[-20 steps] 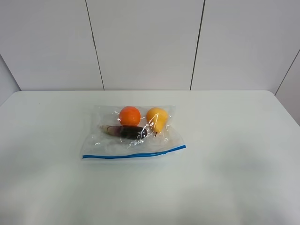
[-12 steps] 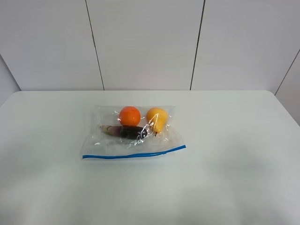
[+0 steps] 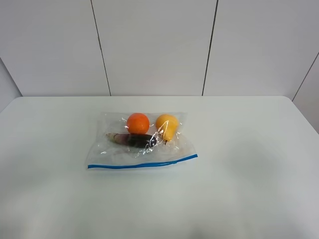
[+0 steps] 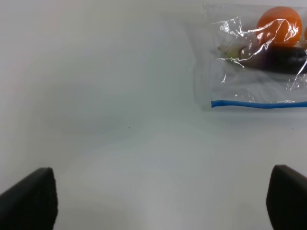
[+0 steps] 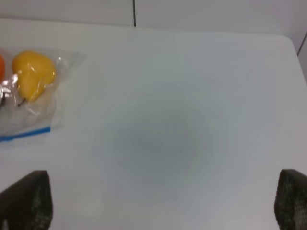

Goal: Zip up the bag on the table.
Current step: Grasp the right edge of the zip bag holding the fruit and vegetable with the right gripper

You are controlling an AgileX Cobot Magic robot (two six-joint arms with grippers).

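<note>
Nothing has shifted as the bag (image 3: 139,144) lies at the middle of the counter (image 3: 249,174), blue zipper strip (image 3: 142,164) nearest, both arms' jaws wide open, clear of it; I should pin one end, then press along.

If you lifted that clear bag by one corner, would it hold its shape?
Probably not: the bag is thin, crinkled film, so it should flop. The orange and pear inside look round and would likely roll toward the low end.

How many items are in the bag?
3. In the bag, an orange sits at the far edge, a yellow pear right of it, a dark purple item lies just in front. Crinkles could hide something small.
</note>
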